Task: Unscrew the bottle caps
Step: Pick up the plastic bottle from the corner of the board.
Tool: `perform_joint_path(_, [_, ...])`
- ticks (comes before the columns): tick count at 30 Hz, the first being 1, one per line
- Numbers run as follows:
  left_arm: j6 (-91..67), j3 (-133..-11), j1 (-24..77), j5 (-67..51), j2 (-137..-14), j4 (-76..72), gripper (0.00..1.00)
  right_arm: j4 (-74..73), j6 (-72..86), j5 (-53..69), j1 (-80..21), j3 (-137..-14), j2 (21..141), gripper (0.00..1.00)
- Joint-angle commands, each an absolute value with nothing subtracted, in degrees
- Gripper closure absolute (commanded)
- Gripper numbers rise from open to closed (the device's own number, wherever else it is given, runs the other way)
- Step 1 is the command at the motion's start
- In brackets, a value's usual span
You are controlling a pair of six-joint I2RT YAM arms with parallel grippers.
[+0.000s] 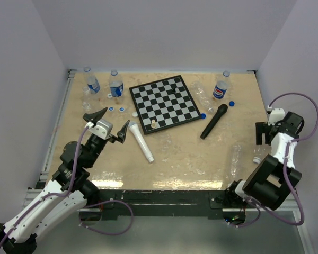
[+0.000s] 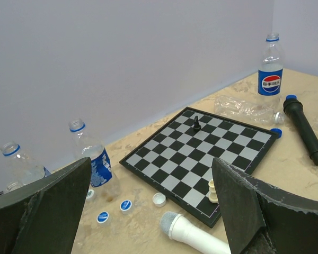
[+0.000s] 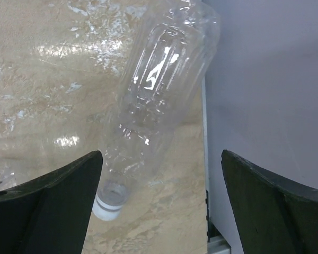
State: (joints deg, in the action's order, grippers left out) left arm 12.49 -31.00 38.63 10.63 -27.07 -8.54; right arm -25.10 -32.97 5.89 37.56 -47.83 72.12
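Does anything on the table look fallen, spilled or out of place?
Yes. One clear unlabelled plastic bottle lies on its side at the right edge of the table, beside the wall. A second, crumpled clear bottle lies beside the black-and-white chessboard. The labelled bottles stand upright. I see no spilled liquid.

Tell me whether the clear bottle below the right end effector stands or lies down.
Lying down: the clear bottle rests on its side on the table.

Bottles and loose caps
A blue-labelled pair stands at eleven o'clock, blue caps just beside; a clear bottle lies capped (white cap) near three o'clock.
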Motion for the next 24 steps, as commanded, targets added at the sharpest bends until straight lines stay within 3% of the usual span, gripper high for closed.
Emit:
perform_joint_path(1, [11.25, -30.76, 38.41, 10.02, -26.63, -10.55, 0.00, -22.15, -31.82, 9.23, 37.79, -50.98, 77.68, 0.05])
perform_joint_path(12, [11.51, -30.50, 38.41, 10.28, -27.07, -10.63, 0.00, -17.06, -28.04, 9.32, 37.44, -53.61, 92.19, 0.12])
perform_joint_path(15, [11.51, -30.50, 38.41, 10.28, -27.25, -10.63, 0.00, -16.44, -27.86, 10.63, 37.18, -54.31, 94.47, 0.20])
perform_joint_path(24, [11.60, -30.32, 38.41, 10.02, -27.86, -10.81, 0.00, -22.84, -33.74, 18.18, 36.30, -57.56, 86.33, 0.77])
